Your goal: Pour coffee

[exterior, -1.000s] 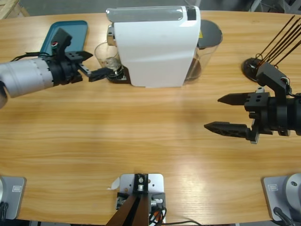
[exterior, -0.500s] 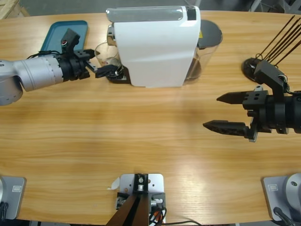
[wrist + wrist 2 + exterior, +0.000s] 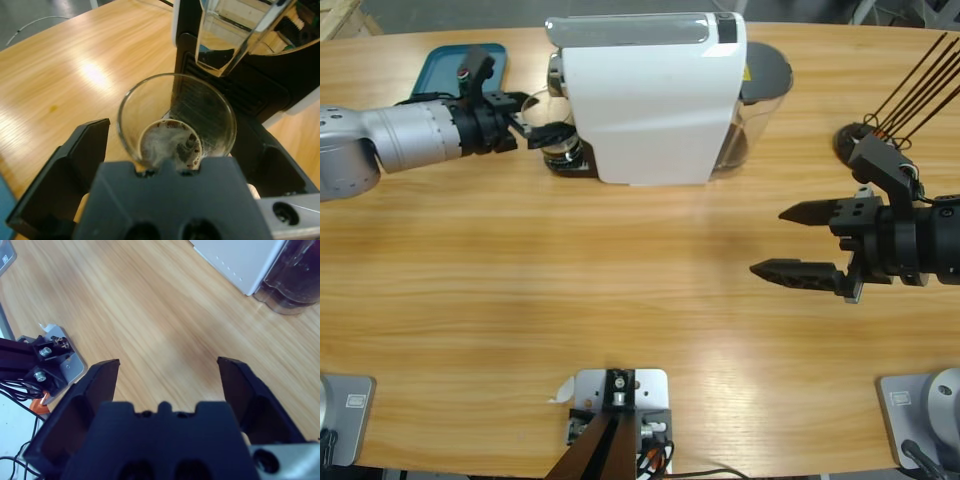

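The left gripper [image 3: 172, 150], jaws spread wide, brackets a clear glass tumbler [image 3: 176, 122] under the white coffee machine's [image 3: 645, 95] spout, positioned to grasp it. Dark coffee [image 3: 170, 145] pools at its bottom. The right gripper [image 3: 800, 240] waits open and empty.

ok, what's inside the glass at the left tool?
A shallow pool of dark, foamy coffee lies in the clear glass tumbler. The left tool's black body hides its near base.

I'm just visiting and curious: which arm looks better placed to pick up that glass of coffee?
The left. Its gripper has open jaws on either side of the glass under the white machine; the right gripper hangs open over bare table.
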